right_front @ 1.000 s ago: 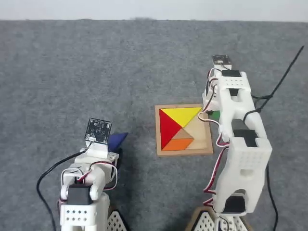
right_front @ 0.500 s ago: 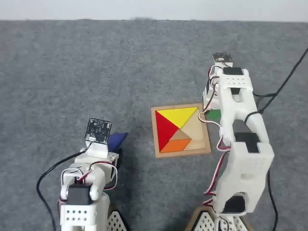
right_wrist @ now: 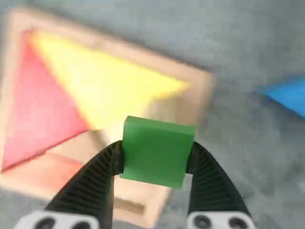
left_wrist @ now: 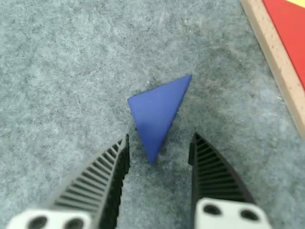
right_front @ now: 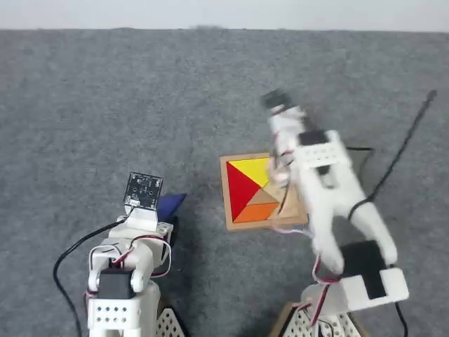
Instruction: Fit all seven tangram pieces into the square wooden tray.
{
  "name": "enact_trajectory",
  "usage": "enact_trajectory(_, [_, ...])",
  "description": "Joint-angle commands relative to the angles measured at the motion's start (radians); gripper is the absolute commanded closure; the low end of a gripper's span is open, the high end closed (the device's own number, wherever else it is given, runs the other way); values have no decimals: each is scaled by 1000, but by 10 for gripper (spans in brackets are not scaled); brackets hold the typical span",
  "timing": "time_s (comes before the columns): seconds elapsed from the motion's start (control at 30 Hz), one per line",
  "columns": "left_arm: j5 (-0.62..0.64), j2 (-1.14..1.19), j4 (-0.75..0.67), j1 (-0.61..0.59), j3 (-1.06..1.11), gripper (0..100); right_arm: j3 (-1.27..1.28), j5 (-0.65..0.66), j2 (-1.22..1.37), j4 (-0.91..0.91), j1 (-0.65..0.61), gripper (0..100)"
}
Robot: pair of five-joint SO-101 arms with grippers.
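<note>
The square wooden tray (right_front: 224, 200), mid-frame in the high view, holds a flat yellow triangle (right_front: 252, 170), a red triangle (right_front: 240, 189) and an orange piece (right_front: 256, 210). The right pincer (right_wrist: 156, 158) grips a thick green square (right_wrist: 157, 143) over it. The left pincer (left_wrist: 160, 138) gapes around a blue triangle's (left_wrist: 157, 112) tip on the fuzzy grey table (right_front: 140, 91).
</note>
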Motion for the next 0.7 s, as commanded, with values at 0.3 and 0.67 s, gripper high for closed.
enact_trajectory(0.3, [11,-18,2,5,-10,800,-3,256,8,-25,-53,940])
enact_trajectory(0.67, [11,-18,2,5,-10,800,-5,434,82,-33,-56,940])
